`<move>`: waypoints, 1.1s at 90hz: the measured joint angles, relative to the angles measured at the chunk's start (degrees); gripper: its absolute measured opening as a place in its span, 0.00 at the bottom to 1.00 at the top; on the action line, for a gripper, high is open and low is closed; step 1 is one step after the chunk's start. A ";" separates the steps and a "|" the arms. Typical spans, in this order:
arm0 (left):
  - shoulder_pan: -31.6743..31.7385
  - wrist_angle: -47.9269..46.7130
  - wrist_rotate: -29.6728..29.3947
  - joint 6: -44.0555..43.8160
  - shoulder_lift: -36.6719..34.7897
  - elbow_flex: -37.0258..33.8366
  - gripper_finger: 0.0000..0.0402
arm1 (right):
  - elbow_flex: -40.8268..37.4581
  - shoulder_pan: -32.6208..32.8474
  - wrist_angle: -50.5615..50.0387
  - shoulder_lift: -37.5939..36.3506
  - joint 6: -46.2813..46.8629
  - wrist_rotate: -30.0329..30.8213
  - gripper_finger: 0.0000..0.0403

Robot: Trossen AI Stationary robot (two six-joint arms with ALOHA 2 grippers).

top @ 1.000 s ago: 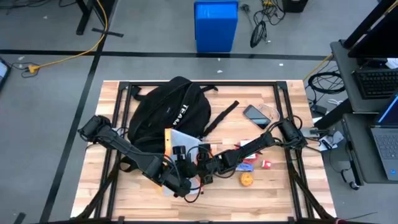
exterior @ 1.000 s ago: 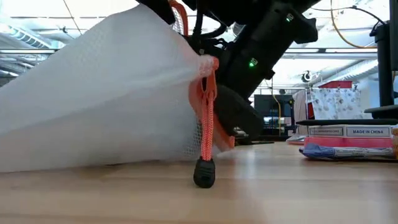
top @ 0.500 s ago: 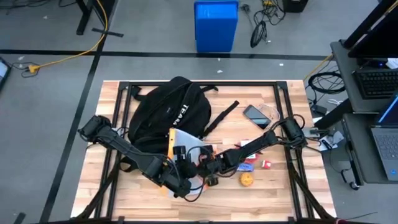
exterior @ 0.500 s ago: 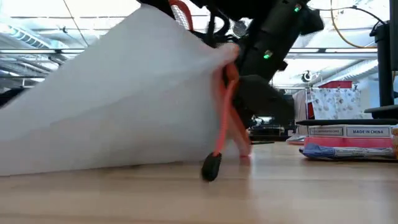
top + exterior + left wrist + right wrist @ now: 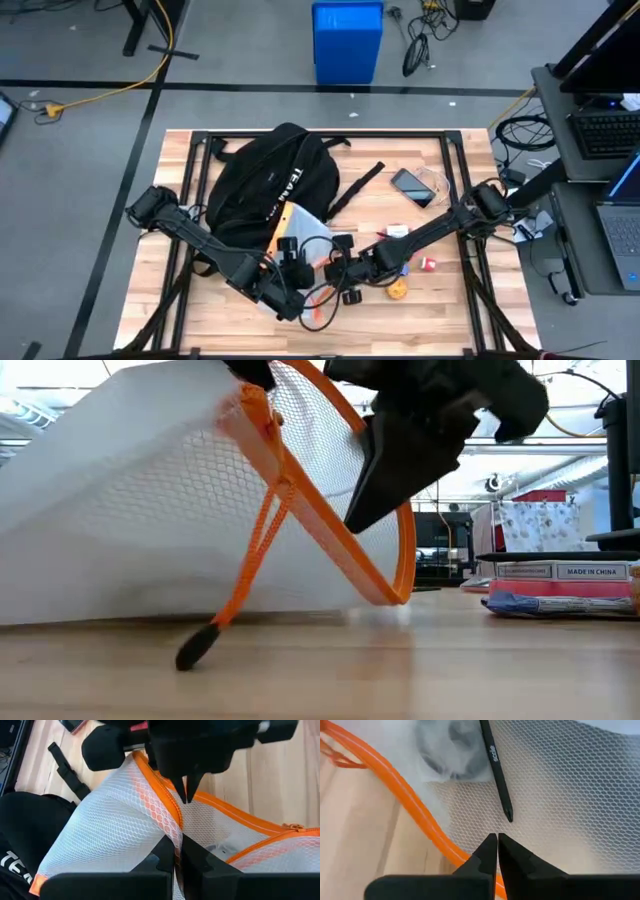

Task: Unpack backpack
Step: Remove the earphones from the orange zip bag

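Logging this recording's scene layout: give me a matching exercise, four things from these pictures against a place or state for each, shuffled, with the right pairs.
Things:
1. backpack
2. mesh pouch
3. phone
4. pen

Places or states:
A. lies inside the mesh
B. dark slab on the table's far right part, apart from both arms
C. black, with white lettering, at the table's far left part
D. white with orange trim, pinched by the left hand

Pairs: 1-C, 2-D, 3-B, 4-A
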 joint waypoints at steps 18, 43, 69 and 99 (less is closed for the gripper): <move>-0.18 0.45 -0.25 5.26 0.00 0.00 0.00 | 0.01 -0.38 9.08 1.43 -3.04 0.55 0.02; -1.58 0.29 -2.40 10.58 0.00 0.00 0.00 | 0.02 0.91 14.11 3.24 -5.65 -0.07 0.21; -1.55 0.22 -2.75 10.57 0.00 0.00 0.00 | 0.07 0.82 16.49 4.60 -4.26 -1.21 0.44; -1.47 -1.13 -3.17 4.54 0.00 0.00 0.00 | 0.13 -0.61 20.09 9.07 -6.01 -1.16 0.49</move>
